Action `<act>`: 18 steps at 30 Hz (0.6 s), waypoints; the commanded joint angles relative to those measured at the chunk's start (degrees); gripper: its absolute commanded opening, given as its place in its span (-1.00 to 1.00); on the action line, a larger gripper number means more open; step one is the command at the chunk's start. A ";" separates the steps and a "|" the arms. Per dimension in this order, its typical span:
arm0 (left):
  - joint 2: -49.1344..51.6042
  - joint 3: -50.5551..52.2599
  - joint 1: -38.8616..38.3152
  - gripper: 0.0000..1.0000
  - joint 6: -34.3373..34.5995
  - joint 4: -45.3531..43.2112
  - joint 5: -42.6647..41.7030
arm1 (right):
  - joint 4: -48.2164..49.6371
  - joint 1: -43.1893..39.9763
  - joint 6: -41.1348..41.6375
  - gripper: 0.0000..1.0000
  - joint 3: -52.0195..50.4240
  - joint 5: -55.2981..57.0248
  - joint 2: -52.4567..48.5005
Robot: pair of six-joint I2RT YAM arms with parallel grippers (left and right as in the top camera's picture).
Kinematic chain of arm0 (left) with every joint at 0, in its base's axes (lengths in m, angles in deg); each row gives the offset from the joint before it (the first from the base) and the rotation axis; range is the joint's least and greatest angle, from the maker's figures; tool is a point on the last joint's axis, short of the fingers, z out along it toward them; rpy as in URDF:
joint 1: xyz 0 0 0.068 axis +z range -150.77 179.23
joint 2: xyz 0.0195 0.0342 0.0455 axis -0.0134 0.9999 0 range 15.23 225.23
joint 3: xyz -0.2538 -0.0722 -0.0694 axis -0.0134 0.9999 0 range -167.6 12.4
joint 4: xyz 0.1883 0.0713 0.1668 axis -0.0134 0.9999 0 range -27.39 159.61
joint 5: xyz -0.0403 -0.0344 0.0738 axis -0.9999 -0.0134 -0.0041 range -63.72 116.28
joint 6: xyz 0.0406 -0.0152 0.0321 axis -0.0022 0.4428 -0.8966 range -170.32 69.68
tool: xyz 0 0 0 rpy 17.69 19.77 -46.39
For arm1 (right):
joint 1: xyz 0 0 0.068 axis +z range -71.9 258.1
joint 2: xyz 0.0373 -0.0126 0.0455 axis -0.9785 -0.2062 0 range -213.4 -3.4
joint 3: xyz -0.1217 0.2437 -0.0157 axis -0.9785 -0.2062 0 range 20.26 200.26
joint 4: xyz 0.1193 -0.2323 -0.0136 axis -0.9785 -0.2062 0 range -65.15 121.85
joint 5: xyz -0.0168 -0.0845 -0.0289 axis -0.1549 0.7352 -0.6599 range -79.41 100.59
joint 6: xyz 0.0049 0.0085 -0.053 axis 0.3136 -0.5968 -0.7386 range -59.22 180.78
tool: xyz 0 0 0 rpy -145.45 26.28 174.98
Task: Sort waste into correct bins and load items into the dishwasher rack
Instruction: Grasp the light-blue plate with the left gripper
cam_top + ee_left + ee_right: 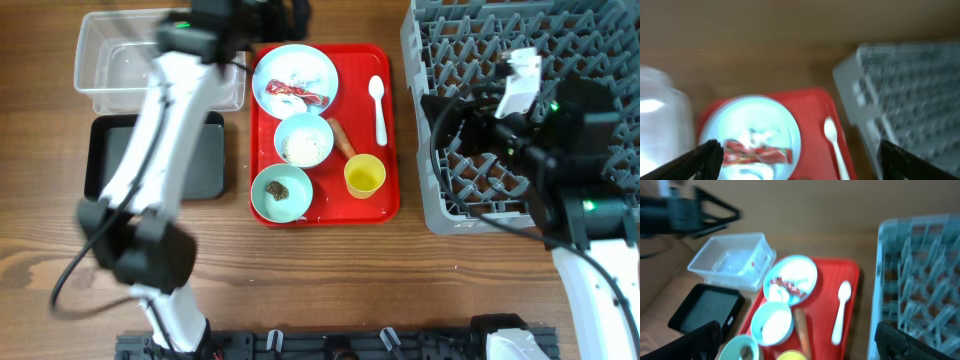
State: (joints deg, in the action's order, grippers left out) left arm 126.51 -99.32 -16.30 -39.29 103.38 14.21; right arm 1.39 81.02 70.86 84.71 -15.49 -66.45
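The red wrapper [757, 152], at 6 o'clock on the plate [765, 112], is judged light and crinkly, and is best pinched mid-length. The left tool [799, 150] and the right tool [797, 330] are seen wide open, empty.

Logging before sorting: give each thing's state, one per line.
Clear plastic tub: empty.
Black shallow tub: empty.
Pale blue round plate: holds red crinkly wrapper, white scrap.
Middle pale bowl: holds rice.
Near pale bowl: holds brown lump.
Small yellow cup: upright, empty.
White plastic spoon: lying on red tray.
Orange stick: lying on tray.
Grey grid rack: no dishes seen.
Left gripper: open.
Right gripper: open.
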 commanded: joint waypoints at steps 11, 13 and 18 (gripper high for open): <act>21.20 -0.26 -5.60 0.99 38.42 -0.48 25.07 | -3.61 0.28 3.43 0.99 0.79 -1.86 -5.55; 23.26 -0.26 -5.84 0.99 40.92 -0.42 24.57 | -3.96 0.28 3.45 0.99 0.79 -1.86 -5.57; 27.23 -0.26 -6.60 0.99 40.87 -0.63 24.33 | -4.35 0.28 3.56 0.99 0.79 -1.88 -6.60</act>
State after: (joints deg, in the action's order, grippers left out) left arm 151.45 -99.21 -22.28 0.05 102.88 37.18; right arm -2.76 81.02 73.62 84.75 -16.41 -72.16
